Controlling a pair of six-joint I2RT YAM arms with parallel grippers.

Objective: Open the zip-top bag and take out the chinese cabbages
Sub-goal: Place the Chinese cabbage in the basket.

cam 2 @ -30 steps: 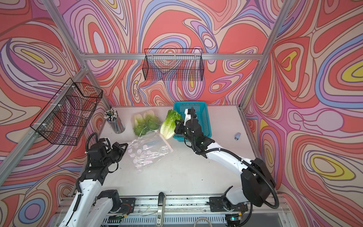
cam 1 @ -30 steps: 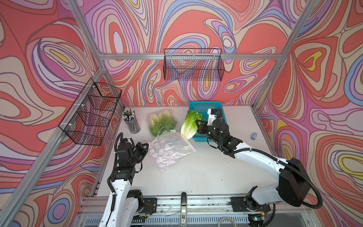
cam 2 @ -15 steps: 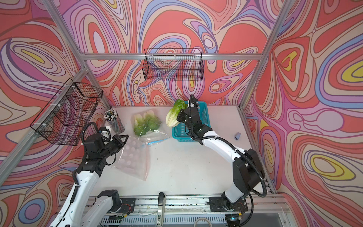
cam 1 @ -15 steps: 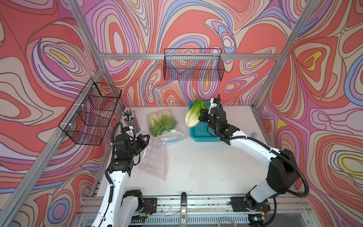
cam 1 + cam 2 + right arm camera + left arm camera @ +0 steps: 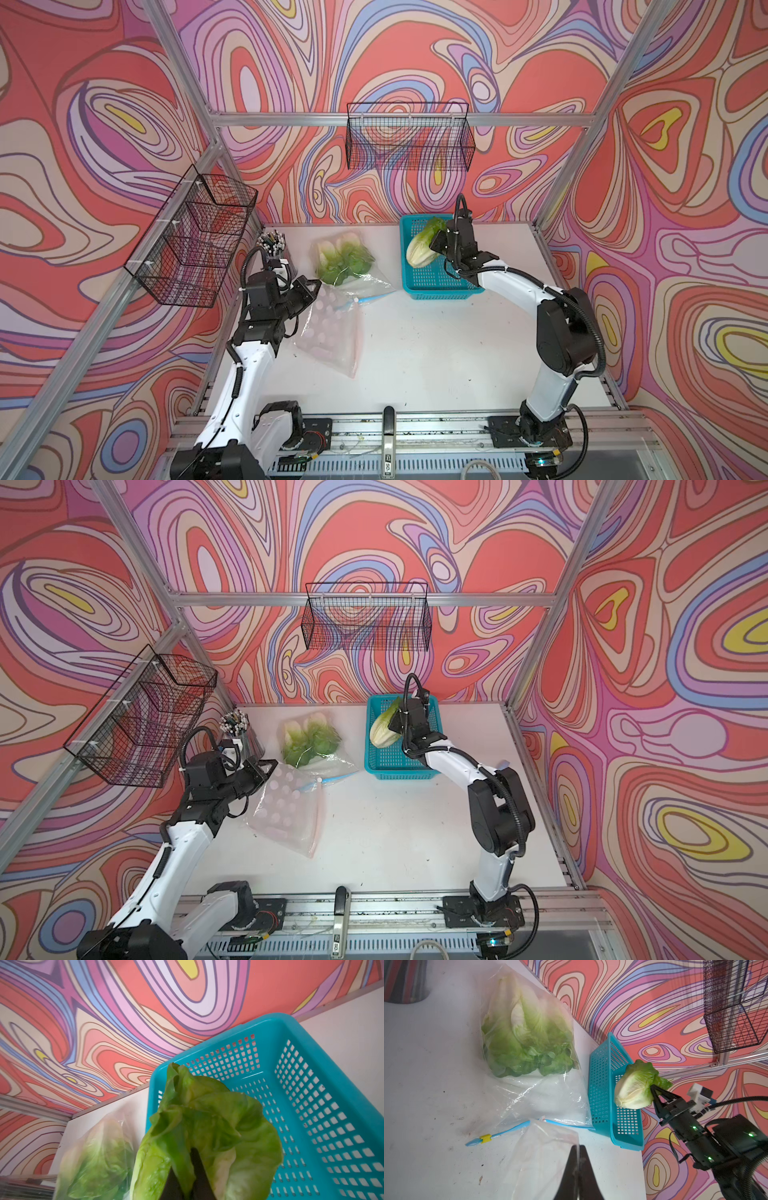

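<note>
A clear zip-top bag (image 5: pixel 340 262) (image 5: pixel 309 739) (image 5: pixel 527 1039) lies at the back of the table with chinese cabbages inside. Its blue zip (image 5: pixel 370 297) (image 5: pixel 508 1131) points toward the teal basket (image 5: pixel 436 286) (image 5: pixel 399 771) (image 5: pixel 600 1084) (image 5: pixel 311 1084). My right gripper (image 5: pixel 436 241) (image 5: pixel 392 725) (image 5: pixel 652 1088) (image 5: pixel 184 1161) is shut on the leafy end of one chinese cabbage (image 5: pixel 422 249) (image 5: pixel 384 729) (image 5: pixel 635 1088) (image 5: pixel 207 1126), holding it in the air over the basket. My left gripper (image 5: pixel 316 284) (image 5: pixel 270 766) (image 5: pixel 579 1147) is shut on clear, pink-dotted plastic (image 5: pixel 332 332) (image 5: pixel 286 808) that hangs to the table. I cannot tell if it belongs to the same bag.
A cup of pens (image 5: pixel 272 243) (image 5: pixel 235 725) stands at the back left corner. Black wire baskets hang on the left wall (image 5: pixel 195 237) and the back wall (image 5: pixel 409 137). The rail with both arm bases runs along the front edge (image 5: pixel 386 424).
My right gripper has carried the cabbage up and back, from beside the bags to above the basket. My left gripper has lifted the dotted plastic, which lay flat and now hangs.
</note>
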